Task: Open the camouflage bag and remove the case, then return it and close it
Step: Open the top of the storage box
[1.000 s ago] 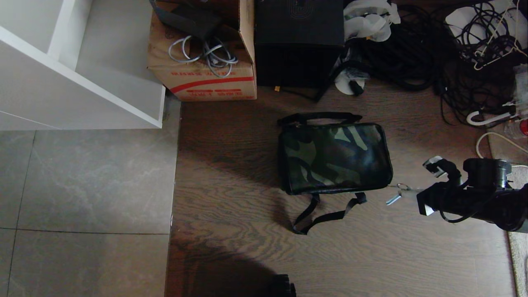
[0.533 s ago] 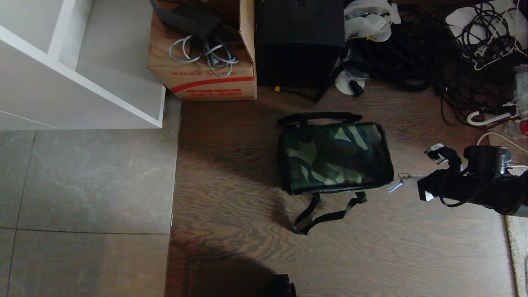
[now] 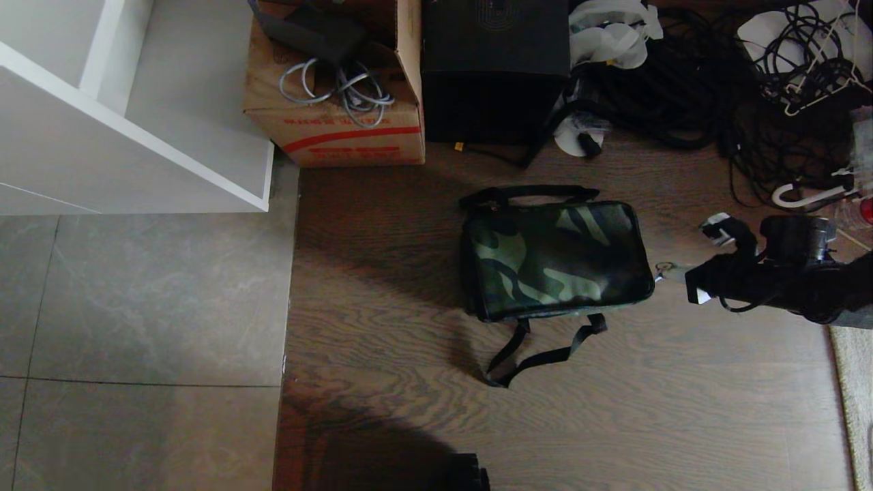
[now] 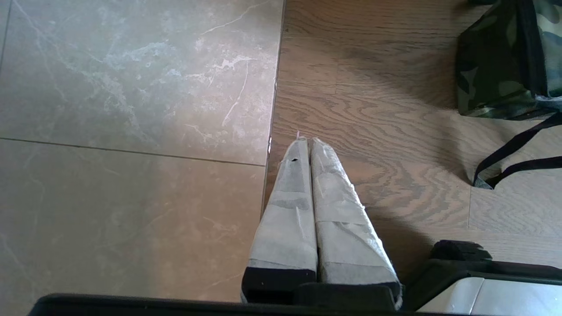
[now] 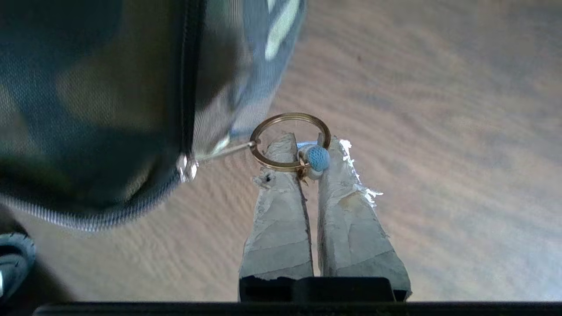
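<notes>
The camouflage bag point(image 3: 556, 259) lies with its lid down on the wooden floor, its black strap point(image 3: 539, 354) trailing toward me. My right gripper point(image 3: 676, 275) is at the bag's right end. In the right wrist view this gripper point(image 5: 311, 147) is shut on the light blue zipper pull point(image 5: 317, 159), which hangs on a brass ring point(image 5: 290, 140) linked to the zipper slider point(image 5: 186, 166). The case is out of view. My left gripper point(image 4: 306, 141) is parked over the floor seam, shut and empty, well left of the bag point(image 4: 496, 74).
Beyond the bag stand a brown cardboard box with a red stripe point(image 3: 337, 102) and a tall black box point(image 3: 494, 68). Tangled cables point(image 3: 716, 75) cover the far right. A white shelf point(image 3: 136, 102) is at the left, a rug edge point(image 3: 852, 382) at the right.
My right gripper has moved away from me along the bag's right end, drawing the zipper pull from the near corner toward the middle. The left arm has not moved.
</notes>
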Motion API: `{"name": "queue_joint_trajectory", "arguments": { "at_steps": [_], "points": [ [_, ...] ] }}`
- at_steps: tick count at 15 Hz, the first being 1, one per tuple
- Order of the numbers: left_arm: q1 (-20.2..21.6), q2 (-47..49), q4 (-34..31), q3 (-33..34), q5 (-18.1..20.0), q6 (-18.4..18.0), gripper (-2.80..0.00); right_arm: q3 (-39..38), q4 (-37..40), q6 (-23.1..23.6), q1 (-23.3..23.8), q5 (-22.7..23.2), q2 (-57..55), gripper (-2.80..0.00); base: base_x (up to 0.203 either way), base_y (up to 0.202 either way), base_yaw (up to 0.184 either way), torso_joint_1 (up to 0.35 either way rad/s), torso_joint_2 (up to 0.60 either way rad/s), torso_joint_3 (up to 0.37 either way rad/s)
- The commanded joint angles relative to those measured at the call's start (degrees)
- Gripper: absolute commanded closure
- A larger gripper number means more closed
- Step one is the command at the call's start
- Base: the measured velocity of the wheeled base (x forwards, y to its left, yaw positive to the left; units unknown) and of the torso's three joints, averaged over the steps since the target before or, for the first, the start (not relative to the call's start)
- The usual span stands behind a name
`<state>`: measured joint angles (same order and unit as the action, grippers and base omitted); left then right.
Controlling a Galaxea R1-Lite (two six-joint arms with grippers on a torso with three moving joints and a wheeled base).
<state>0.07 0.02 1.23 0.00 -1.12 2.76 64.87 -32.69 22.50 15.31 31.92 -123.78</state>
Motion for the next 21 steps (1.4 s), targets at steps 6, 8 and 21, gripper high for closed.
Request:
{"name": "queue_joint_trajectory", "arguments": {
  "at_steps": [6, 8, 21],
  "points": [
    [0.0, 0.0, 0.0, 0.6, 0.0, 0.1, 0.00, 6.3, -0.6, -11.6, -4.3, 2.8, -1.7, 0.00, 0.000, 0.000, 0.000, 0.000, 0.00, 0.000],
    [0.0, 0.0, 0.0, 0.6, 0.0, 0.1, 0.00, 8.2, -0.7, -11.5, -4.6, 2.8, -2.0, 0.00, 0.000, 0.000, 0.000, 0.000, 0.00, 0.000],
    [0.0, 0.0, 0.0, 0.6, 0.0, 0.1, 0.00, 20.0, -2.7, -16.5, -4.6, 2.7, -5.2, 0.00, 0.000, 0.000, 0.000, 0.000, 0.00, 0.000]
  ]
}}
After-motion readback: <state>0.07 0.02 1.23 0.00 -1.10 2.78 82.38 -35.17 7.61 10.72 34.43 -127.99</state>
